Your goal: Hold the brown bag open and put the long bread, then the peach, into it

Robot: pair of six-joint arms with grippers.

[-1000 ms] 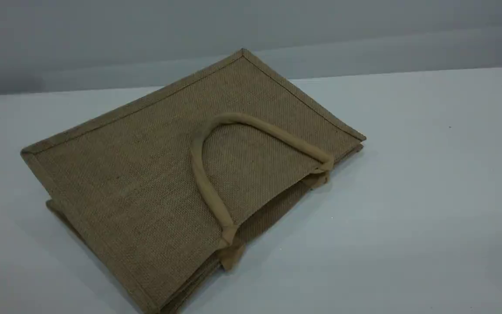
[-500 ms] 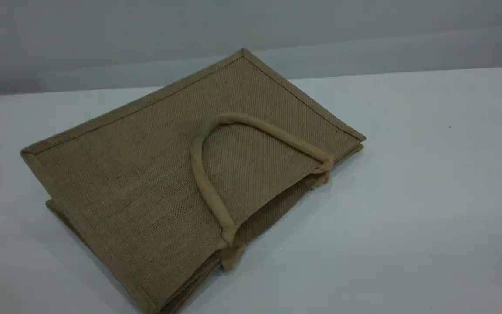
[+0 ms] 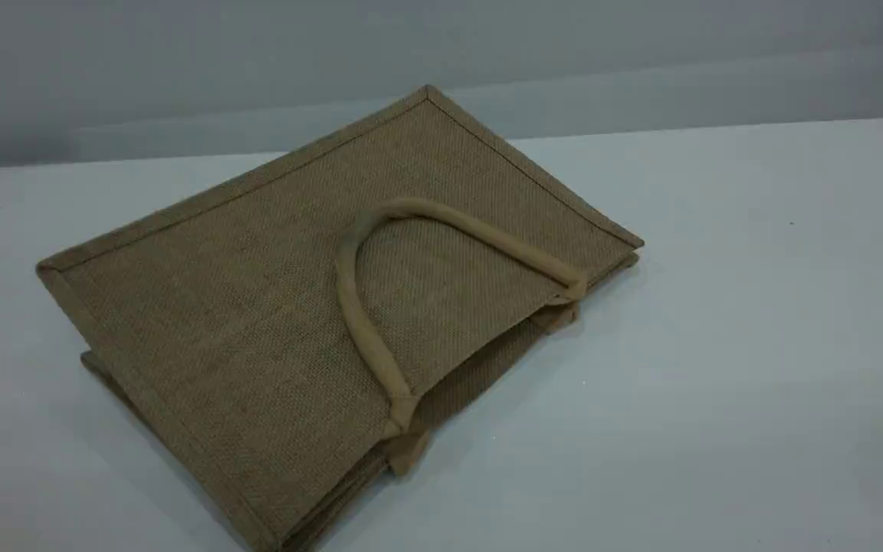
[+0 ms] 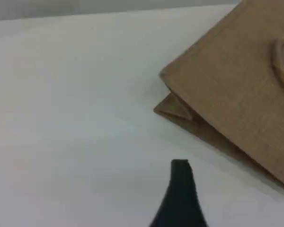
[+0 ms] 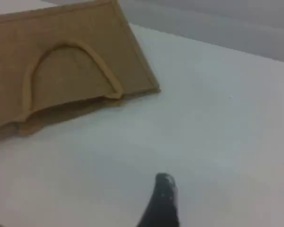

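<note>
The brown bag (image 3: 242,291) lies flat on the white table (image 3: 717,345), its mouth turned toward the lower right and only slightly parted. One beige handle (image 3: 344,291) is folded back over the top panel. The left wrist view catches the bag's corner (image 4: 236,80) to the upper right of my left gripper (image 4: 181,168), of which one dark fingertip shows above bare table. My right gripper (image 5: 164,182) likewise shows one fingertip, well short of the bag (image 5: 85,23) and its handle (image 5: 97,59). Neither holds anything. The long bread and the peach are out of view.
A grey wall (image 3: 181,61) rises behind the table's far edge. White tabletop stretches to the right of the bag and in front of it.
</note>
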